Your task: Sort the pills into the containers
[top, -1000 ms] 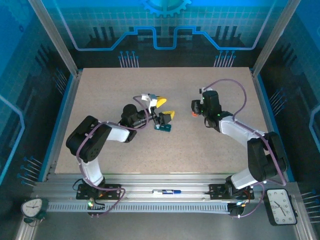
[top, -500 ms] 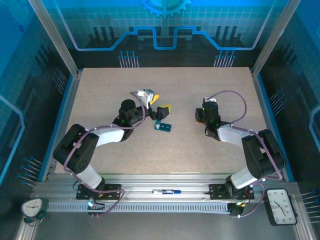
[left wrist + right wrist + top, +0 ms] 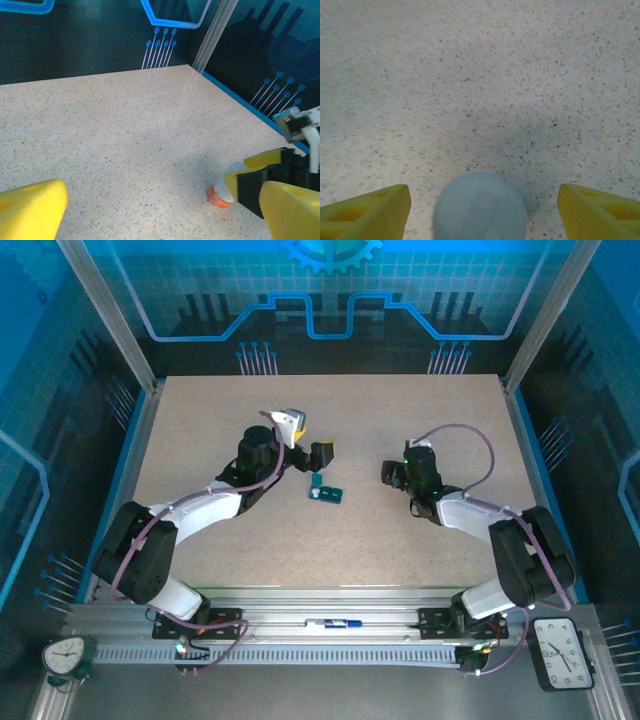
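On the speckled beige counter (image 3: 200, 430): bottle step, seemingly. Right tool (image 3: 393, 473) apart either side of the white-capped orange plastic bottle (image 3: 479, 207), not gripping. Left tool (image 3: 312, 438) wide apart, small dark teal plastic pill box (image 3: 325, 494) near beside it. Next, probably: opening the bottle, needing a firm grip.

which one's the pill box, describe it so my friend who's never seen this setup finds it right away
Start at the speckled beige table and look near its middle. Just toward the near edge from the left pincer lies the pill box, a small, flat, dark teal strip. The other small item there, the orange bottle, is round, white-capped and stands upright inside the right pincer.
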Action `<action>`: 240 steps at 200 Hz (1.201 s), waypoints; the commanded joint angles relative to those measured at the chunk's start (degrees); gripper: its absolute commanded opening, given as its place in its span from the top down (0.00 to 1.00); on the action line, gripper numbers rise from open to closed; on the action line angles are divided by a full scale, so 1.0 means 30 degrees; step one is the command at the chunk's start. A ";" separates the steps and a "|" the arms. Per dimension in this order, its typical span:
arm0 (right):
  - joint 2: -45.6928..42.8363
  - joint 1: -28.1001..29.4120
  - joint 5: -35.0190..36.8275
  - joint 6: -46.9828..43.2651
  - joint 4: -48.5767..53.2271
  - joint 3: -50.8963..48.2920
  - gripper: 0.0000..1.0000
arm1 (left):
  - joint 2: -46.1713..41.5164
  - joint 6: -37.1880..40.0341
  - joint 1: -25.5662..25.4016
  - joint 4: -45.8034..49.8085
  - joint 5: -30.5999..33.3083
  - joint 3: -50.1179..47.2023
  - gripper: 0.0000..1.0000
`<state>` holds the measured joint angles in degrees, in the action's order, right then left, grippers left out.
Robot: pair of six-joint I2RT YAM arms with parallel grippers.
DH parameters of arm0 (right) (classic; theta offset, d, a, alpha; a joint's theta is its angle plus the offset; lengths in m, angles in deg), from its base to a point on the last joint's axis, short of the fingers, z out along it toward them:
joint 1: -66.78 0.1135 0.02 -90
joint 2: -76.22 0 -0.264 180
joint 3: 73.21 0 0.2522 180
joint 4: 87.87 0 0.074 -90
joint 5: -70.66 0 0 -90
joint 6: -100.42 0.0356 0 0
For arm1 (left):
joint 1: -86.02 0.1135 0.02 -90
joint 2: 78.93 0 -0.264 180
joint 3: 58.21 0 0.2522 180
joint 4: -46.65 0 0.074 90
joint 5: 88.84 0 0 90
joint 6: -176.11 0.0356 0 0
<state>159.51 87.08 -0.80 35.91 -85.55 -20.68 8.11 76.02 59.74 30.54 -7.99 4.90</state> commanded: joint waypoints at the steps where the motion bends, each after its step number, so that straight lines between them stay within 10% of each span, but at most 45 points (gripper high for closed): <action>1: -0.1642 0.0073 -0.1029 0.0061 0.1939 0.1415 0.22 | -0.0710 0.0826 0.0144 0.3193 0.0475 0.1276 0.01; 92: -0.0746 0.0684 -0.8419 -0.1424 0.7854 0.7000 0.21 | -0.0267 -0.0095 0.0247 0.7817 0.6346 0.3343 0.01; 171: 0.3411 0.2345 -1.0044 -0.2273 1.2251 1.0405 0.21 | 0.1226 -0.0100 0.1683 0.9884 0.2103 0.4995 0.03; 198: 0.4475 0.2695 -0.9698 -0.2399 1.2954 1.0648 0.22 | 0.2272 0.0213 0.1852 1.1943 0.1307 0.6560 0.27; 240: 0.5815 0.3104 -0.9246 -0.2295 1.2881 1.0403 0.22 | 0.4123 0.0351 0.1993 1.4958 0.0737 0.8937 1.00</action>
<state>174.96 95.47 -28.84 29.64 -48.74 9.59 17.88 75.95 65.18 67.61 -3.27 27.82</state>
